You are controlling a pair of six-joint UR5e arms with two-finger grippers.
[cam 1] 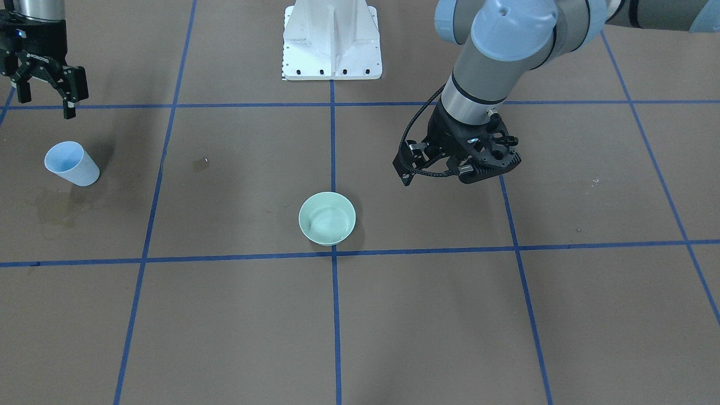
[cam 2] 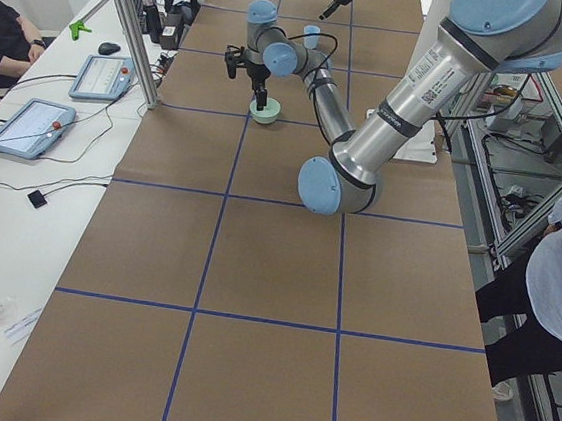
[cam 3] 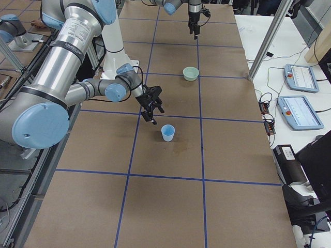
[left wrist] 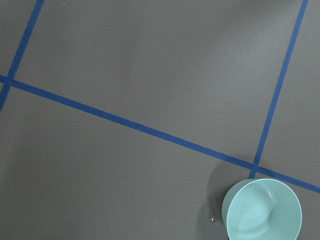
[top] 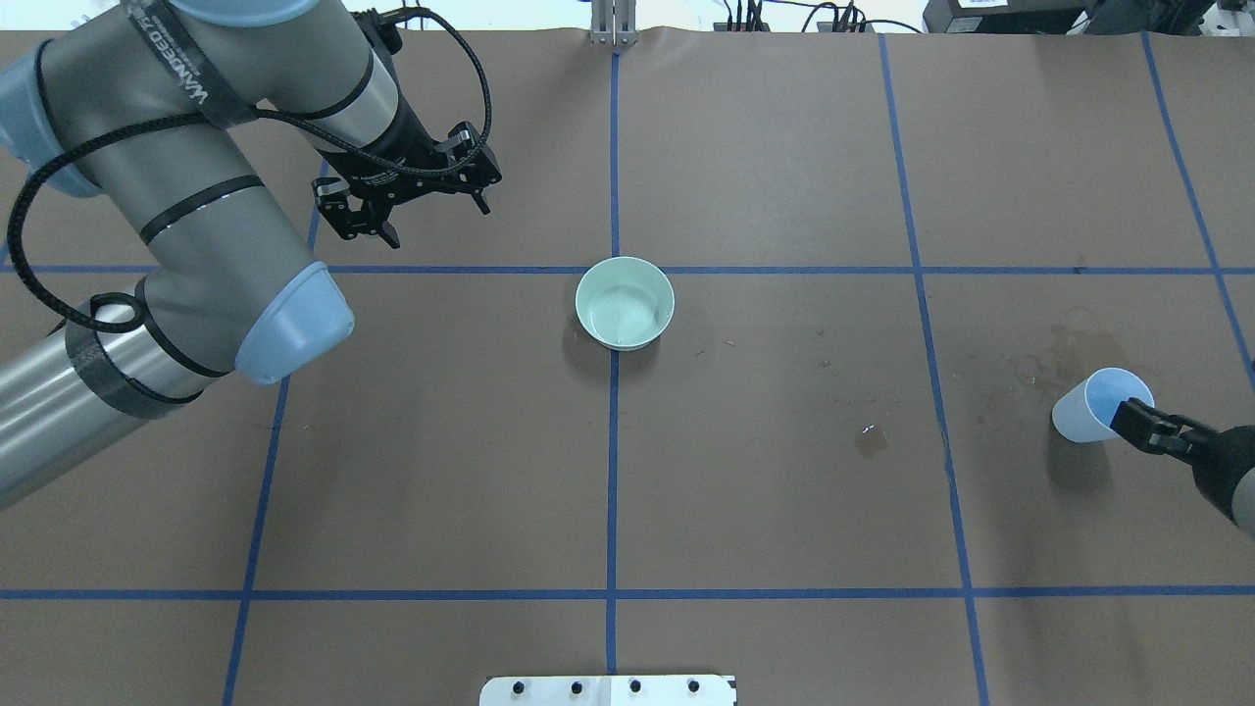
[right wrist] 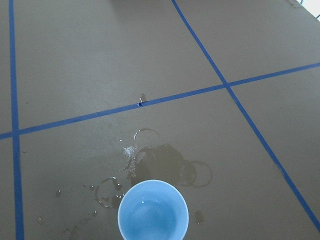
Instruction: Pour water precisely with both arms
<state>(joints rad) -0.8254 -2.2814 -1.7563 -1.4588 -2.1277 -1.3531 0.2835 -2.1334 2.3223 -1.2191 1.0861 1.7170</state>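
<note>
Pale-blue plastic cup (cam 1: 72, 163): stood upright on the brown paper-covered table (cam 1: 450, 315), mouth up, on the robot's right side, among wet stains (right wrist: 165, 160).
Water (right wrist: 150, 215): a shallow amount is seen in the cup's bottom.
Right tool (cam 1: 45, 101): held with jaws spread wide and nothing gripped; the cup lies below it and slightly forward, close but untouched.
Left tool (top: 422, 216): held wide and empty, raised beyond the mint-green ceramic bowl (cam 1: 327, 218) on the robot's left.
Bowl: placed at the table's centre, well apart from the cup.
Nearer arm: the cup is judged to be the right arm's to grasp, by a descent around its vertical wall.
</note>
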